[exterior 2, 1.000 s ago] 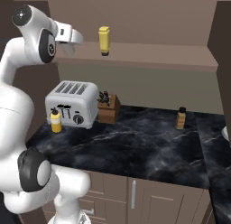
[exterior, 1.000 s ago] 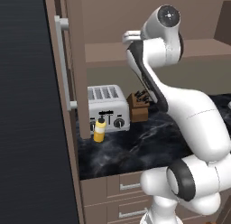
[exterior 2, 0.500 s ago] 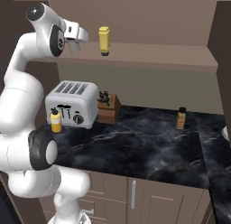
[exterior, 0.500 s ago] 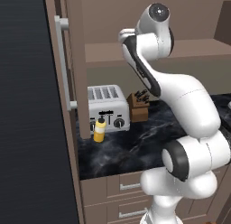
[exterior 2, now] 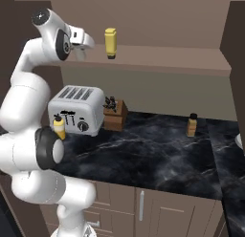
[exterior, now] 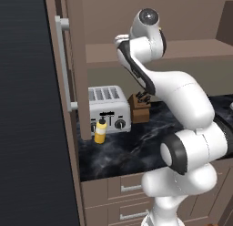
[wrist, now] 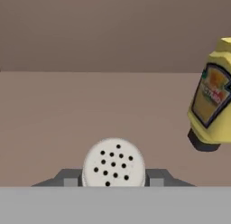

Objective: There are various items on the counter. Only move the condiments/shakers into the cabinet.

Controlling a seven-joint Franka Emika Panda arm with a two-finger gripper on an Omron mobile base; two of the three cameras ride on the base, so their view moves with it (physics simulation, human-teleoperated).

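Up at the cabinet [exterior 2: 158,57] shelf, the jaws [wrist: 113,178] are closed on the shaker [wrist: 113,163], its dotted top facing the hand camera. A yellow bottle [exterior 2: 110,42] stands on the shelf just beside it. Down on the table [exterior 2: 158,155], a squeeze bottle [exterior: 100,130] sits before the toaster [exterior: 107,107], away from the knife block [exterior: 140,106]; a small amber bottle [exterior 2: 192,124] stands well apart.

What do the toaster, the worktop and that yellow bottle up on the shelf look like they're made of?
The toaster looks like brushed silver metal, with black knobs. The worktop looks like polished black marble, going by its white veins and sheen, though it may be an imitation. The yellow bottle on the shelf looks like smooth plastic with a printed label; the shelf looks like matte brown wood.
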